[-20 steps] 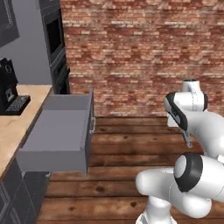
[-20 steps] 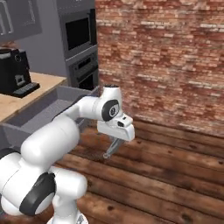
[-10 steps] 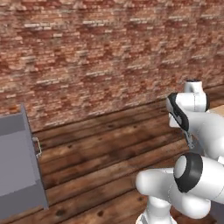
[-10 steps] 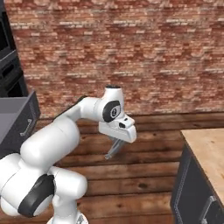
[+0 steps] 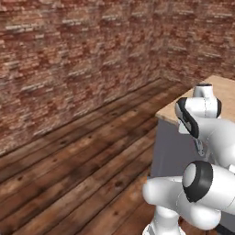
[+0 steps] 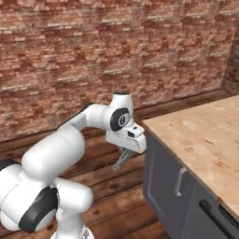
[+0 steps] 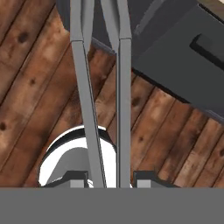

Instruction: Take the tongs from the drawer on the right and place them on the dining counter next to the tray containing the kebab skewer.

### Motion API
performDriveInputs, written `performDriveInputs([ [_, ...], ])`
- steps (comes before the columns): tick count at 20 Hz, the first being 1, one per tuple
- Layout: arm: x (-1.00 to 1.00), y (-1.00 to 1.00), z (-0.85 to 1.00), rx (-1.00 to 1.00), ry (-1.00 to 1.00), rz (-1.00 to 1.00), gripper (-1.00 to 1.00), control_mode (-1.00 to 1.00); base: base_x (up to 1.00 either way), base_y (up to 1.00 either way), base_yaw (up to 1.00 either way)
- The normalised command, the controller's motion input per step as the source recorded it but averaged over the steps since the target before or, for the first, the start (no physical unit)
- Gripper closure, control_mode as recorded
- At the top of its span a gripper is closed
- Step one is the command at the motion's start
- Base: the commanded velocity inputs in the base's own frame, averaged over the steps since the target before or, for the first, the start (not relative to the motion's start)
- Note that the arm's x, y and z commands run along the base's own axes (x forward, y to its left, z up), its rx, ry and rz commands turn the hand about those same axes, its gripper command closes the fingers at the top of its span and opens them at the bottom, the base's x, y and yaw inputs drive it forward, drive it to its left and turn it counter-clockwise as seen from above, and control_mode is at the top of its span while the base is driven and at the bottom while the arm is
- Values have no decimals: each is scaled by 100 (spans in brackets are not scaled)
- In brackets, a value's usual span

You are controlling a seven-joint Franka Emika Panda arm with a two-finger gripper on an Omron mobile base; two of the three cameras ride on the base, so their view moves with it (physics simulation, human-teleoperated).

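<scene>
My gripper point(image 6: 126, 152) is shut on the slim grey tongs point(image 6: 120, 161), which hang down from it over the wooden floor. Seen from the hand, the two thin arms of the tongs point(image 7: 124, 96) run up from between my fingertips point(image 7: 144, 176). The gripper point(image 7: 109, 179) holds them at their upper end. The light beige dining counter point(image 6: 200, 135) stands just right of the gripper, its near corner close to the hand. The same dining counter point(image 5: 170, 111) appears behind the arm in the left base view. The drawer, the tray and the kebab skewer are out of view.
A brick wall point(image 6: 116, 51) runs across the back, above a dark plank floor point(image 5: 82, 156). Below the countertop are dark grey cabinet fronts point(image 6: 170, 182) with a silver handle point(image 6: 179, 181).
The whole picture has swung as the base turned: the open drawer slid out of view to the left and the dining counter came in from the right. The gripper still holds the tongs.
</scene>
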Motion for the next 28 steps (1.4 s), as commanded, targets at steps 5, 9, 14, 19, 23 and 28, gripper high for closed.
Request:
performDriveInputs([
  [5,0,0,0,0,0,0,100,100,11,0,-60],
  [9,0,0,0,0,0,0,100,100,15,0,-58],
  [14,0,0,0,0,0,0,100,100,18,0,-54],
  [19,0,0,0,0,0,0,100,100,31,11,-33],
  [23,0,0,0,0,0,0,100,100,47,33,-2],
  [28,0,0,0,0,0,0,100,100,59,28,0],
])
